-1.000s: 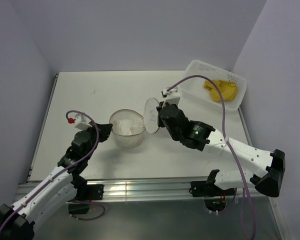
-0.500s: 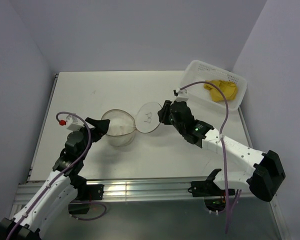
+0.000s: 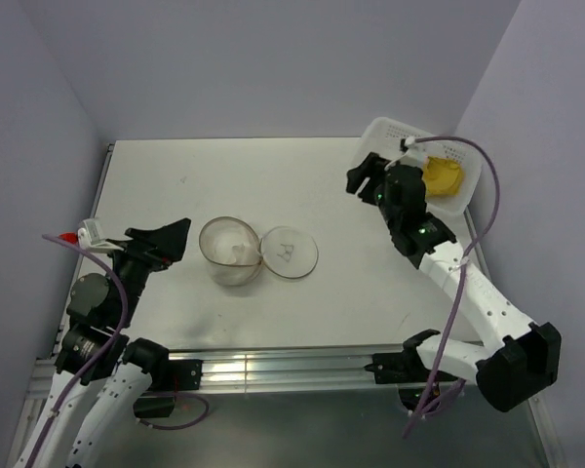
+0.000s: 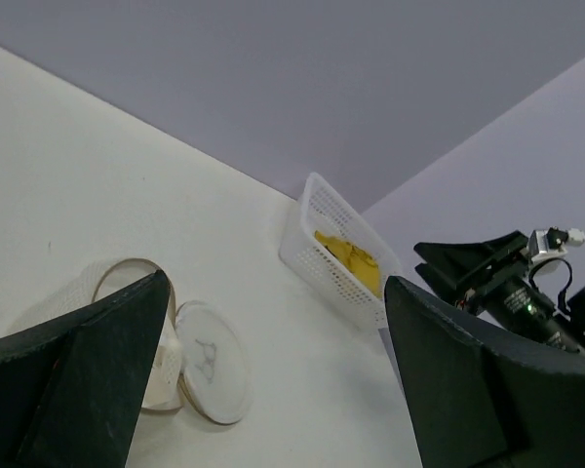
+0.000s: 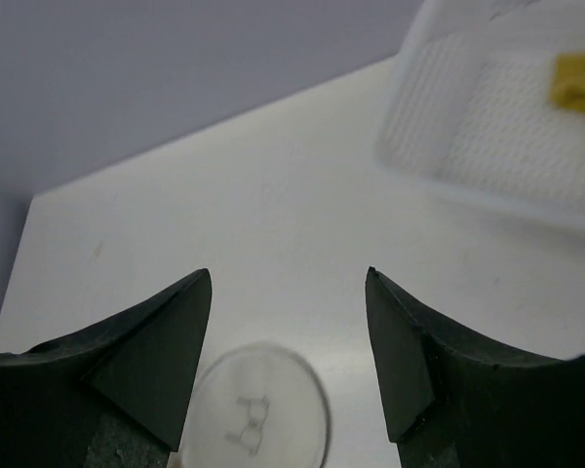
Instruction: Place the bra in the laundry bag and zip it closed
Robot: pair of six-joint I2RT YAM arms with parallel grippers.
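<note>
At centre, laundry bag point(image 3: 230, 255) mouth-up

No legible text; dark marks on the laundry bag point(image 3: 230, 265) lid point(image 3: 298, 261) probably not lettering.

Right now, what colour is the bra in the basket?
The bra is mustard yellow; top external view shows it best.

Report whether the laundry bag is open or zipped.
Open. The laundry bag has its flap lid lying flat on the table beside its uncovered mouth.
</note>
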